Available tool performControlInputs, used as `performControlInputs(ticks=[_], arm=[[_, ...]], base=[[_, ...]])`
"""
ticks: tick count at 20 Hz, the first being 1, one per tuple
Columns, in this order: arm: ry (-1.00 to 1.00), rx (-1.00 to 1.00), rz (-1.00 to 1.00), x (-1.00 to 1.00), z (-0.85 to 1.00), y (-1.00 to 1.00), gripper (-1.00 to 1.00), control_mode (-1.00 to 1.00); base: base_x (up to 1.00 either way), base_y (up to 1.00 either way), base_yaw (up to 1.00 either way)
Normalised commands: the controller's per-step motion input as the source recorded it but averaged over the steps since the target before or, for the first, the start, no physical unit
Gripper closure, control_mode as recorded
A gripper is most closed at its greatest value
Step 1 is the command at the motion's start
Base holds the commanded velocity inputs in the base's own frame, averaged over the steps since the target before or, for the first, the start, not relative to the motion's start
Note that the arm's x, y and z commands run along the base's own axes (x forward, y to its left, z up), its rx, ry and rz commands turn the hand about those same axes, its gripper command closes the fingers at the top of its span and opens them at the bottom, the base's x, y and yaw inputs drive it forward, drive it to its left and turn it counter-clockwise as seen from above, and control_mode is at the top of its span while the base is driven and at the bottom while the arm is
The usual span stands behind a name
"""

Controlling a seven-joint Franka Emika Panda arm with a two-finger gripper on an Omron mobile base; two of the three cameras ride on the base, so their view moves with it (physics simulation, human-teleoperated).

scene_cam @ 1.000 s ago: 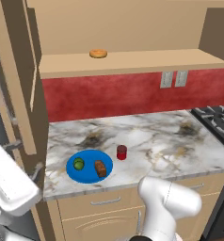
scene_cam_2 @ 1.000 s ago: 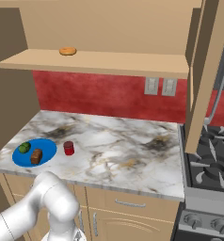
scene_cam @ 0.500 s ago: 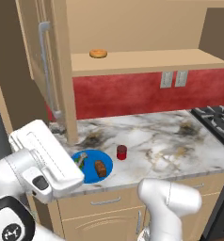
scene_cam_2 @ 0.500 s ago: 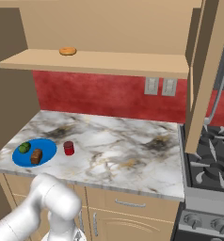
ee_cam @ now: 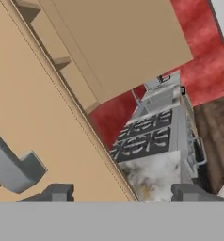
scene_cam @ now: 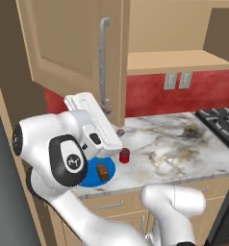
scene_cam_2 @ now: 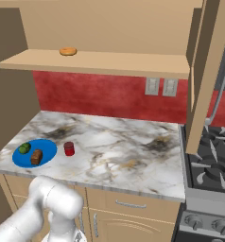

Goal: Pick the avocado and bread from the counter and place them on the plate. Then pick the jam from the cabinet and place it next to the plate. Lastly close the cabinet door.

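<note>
Moved: wooden cabinet door [scene_cam: 73, 45] swung nearer closed | tool [ee_cam: 121, 192] fingers apart, perhaps straddling its edge

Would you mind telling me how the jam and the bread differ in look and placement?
The jam is a dark red upright jar; the bread is a brown oblong chunk. The jam stands on the counter beside the plate; the bread lies on the plate. Both are small next to the plate.

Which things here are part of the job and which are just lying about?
Job: avocado and bread on the plate, jam beside it, counter, cabinet door.
Lying about: pastry on the shelf, stove, wall outlets.
</note>
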Motion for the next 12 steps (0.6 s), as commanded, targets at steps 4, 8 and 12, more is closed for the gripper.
performControlInputs(ticks=[4,8,12], arm=[[0.05,0.20,0.00,1.00,0.00,-0.78,-1.00,-1.00],[0.02,0.16,0.00,1.00,0.00,-0.73,-1.00,-1.00],[0.00,0.08,0.00,1.00,-0.12,-0.71,-1.00,-1.00]], base=[[0.00,0.00,0.00],[0.00,0.00,0.00],[0.00,0.00,0.00]])
